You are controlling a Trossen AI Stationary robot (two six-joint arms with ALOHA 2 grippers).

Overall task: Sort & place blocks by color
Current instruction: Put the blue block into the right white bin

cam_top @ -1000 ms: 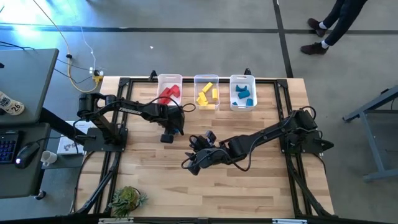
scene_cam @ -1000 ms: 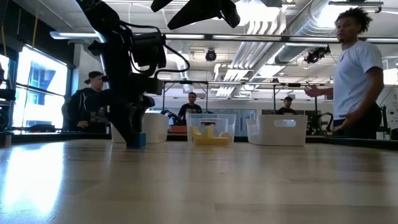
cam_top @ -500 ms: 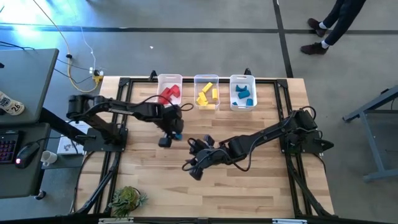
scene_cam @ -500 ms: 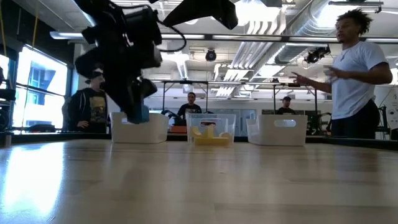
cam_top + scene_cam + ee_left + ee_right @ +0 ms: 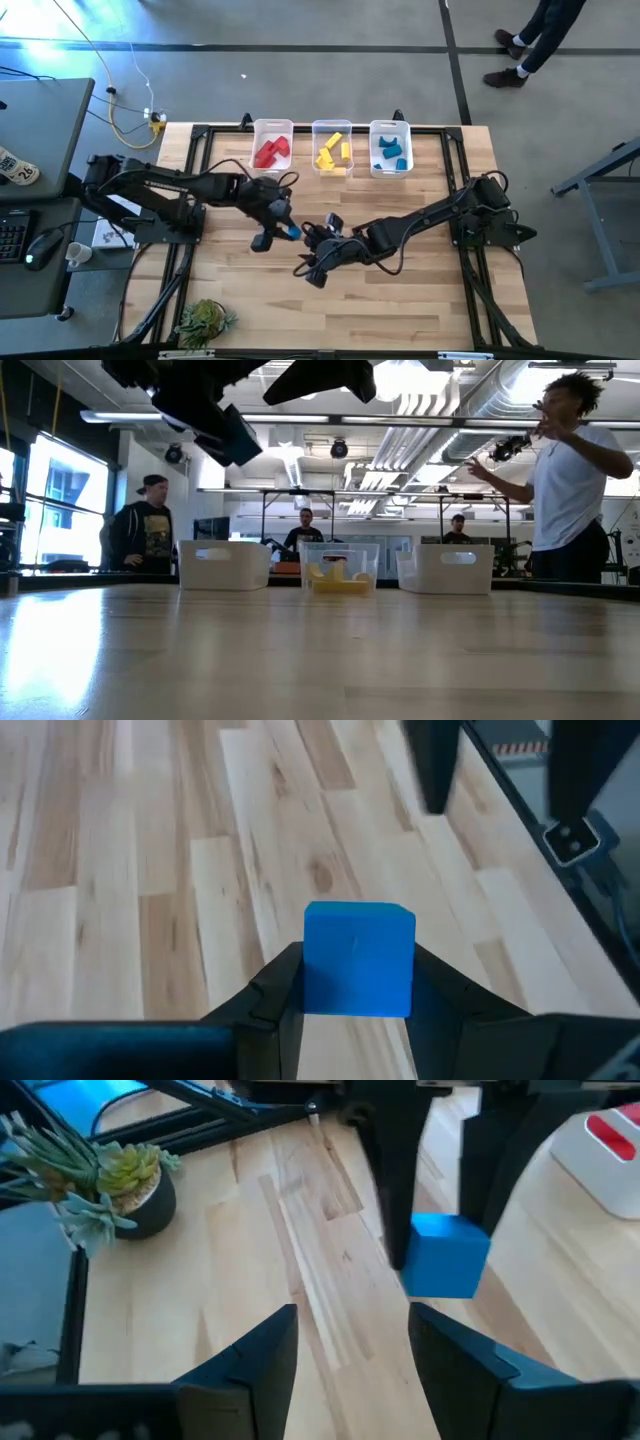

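My left gripper (image 5: 286, 230) is shut on a blue block (image 5: 358, 960) above the middle of the table. The same blue block (image 5: 447, 1257) shows in the right wrist view, between the left arm's fingers. My right gripper (image 5: 308, 266) is open and holds nothing; it hovers just right of and nearer than the block. Red blocks (image 5: 271, 152), yellow blocks (image 5: 333, 152) and blue blocks (image 5: 390, 153) lie in three bins at the far edge. In the low view the left arm (image 5: 215, 415) is high at the top and the held block shows at its fingertips. My left gripper pinches the blue block by two opposite side faces (image 5: 318, 975), one finger on each. The fingers (image 5: 392, 1190) come down on it from above. The block is lifted clear of the table and sits tilted at their free ends.
Three clear white bins stand in a row at the far edge: left (image 5: 272, 128), middle (image 5: 332, 126), right (image 5: 390, 126). A potted plant (image 5: 205, 320) sits at the near left corner. People stand beyond the table (image 5: 575, 480). Bare wood lies near and to the right.
My left gripper has lifted the blue block off the table and carried it up, toward the near edge and a little right, closer to my right gripper. It stayed shut on the block. My right arm shifted only slightly.
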